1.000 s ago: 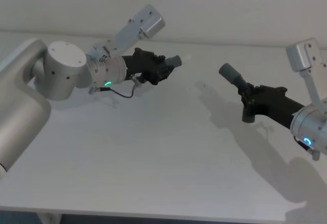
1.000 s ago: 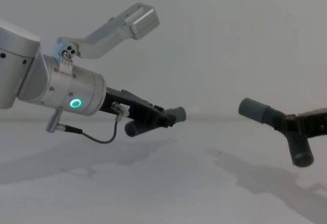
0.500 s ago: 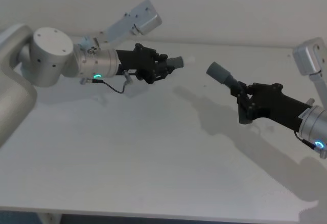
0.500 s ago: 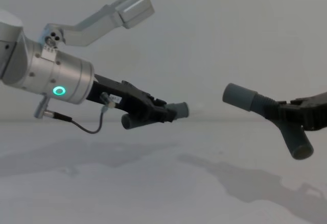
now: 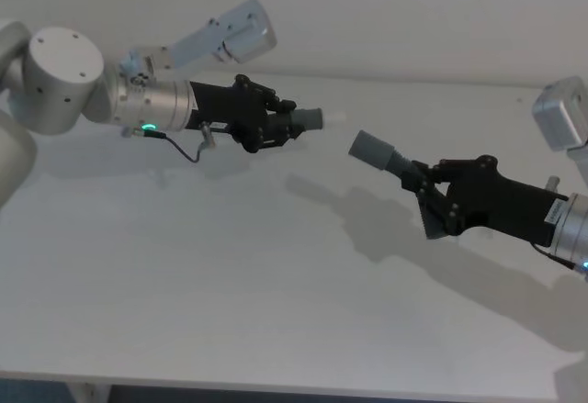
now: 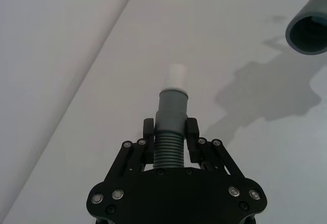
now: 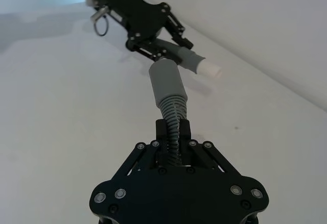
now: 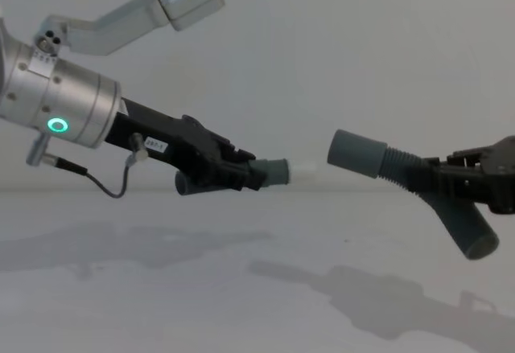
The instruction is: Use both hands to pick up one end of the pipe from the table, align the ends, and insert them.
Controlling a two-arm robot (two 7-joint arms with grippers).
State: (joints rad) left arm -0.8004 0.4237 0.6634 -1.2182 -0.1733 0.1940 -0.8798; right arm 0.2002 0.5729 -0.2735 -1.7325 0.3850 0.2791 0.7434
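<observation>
Pinching left pipe piece (image 5: 309,118) in left gripper (image 5: 285,126), right pipe piece (image 5: 402,170) in right gripper (image 5: 424,189). Nearer together than before, cuffs (image 8: 358,153) facing, apart.

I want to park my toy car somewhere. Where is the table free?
The table is bare along its near edge, under both arms, and at the far middle behind the pipes. The air in the middle is crowded: the left gripper and right gripper hold the left pipe piece and right pipe piece, cuffs close but apart.
</observation>
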